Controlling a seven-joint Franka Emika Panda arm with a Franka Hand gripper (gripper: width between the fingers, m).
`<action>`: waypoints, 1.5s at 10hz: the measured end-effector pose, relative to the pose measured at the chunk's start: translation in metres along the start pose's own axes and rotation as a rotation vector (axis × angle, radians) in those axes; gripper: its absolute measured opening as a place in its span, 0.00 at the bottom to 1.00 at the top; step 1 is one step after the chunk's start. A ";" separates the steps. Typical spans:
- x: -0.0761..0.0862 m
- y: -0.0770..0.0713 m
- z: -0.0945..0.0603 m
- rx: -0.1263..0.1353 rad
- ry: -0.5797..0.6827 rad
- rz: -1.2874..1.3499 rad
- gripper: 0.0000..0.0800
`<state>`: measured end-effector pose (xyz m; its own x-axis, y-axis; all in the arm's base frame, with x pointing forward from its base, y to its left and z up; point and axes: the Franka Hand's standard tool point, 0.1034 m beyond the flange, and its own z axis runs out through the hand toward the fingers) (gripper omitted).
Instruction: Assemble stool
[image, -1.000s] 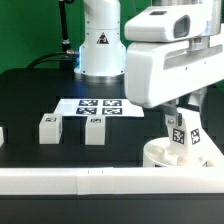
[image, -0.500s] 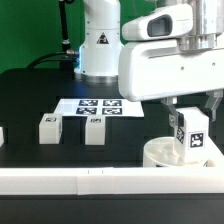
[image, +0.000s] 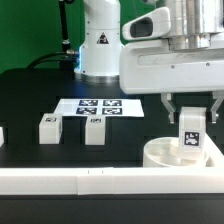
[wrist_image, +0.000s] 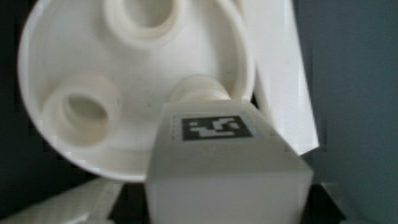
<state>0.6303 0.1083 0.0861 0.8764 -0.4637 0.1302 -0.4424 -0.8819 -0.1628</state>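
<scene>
The round white seat (image: 160, 152) lies on the black table at the exterior view's right, just behind the front bar. Over it stands a white block leg (image: 191, 133), upright, its square tag facing the camera and its lower end at the seat's top. My gripper (image: 192, 112) is shut on this leg from above. In the wrist view the leg (wrist_image: 217, 150) fills the foreground with the seat (wrist_image: 125, 70) and its recesses beyond it. Two more legs (image: 48, 129) (image: 95, 129) stand side by side on the table to the exterior view's left.
The marker board (image: 98, 105) lies flat behind the two loose legs. A long white bar (image: 90, 178) runs along the front edge. A white block (image: 2, 135) is cut off at the exterior view's left edge. The arm's base (image: 98, 45) rises at the back.
My gripper has carried the leg toward the exterior view's right over the seat. The leg has turned about its long axis, and its tag now faces the camera squarely.
</scene>
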 end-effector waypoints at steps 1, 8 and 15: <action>-0.001 0.000 0.000 0.007 0.000 0.128 0.42; -0.004 -0.007 0.002 0.060 -0.101 0.975 0.42; 0.017 -0.008 -0.020 0.108 -0.078 0.402 0.81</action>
<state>0.6451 0.1059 0.1091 0.6520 -0.7573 -0.0378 -0.7329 -0.6166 -0.2875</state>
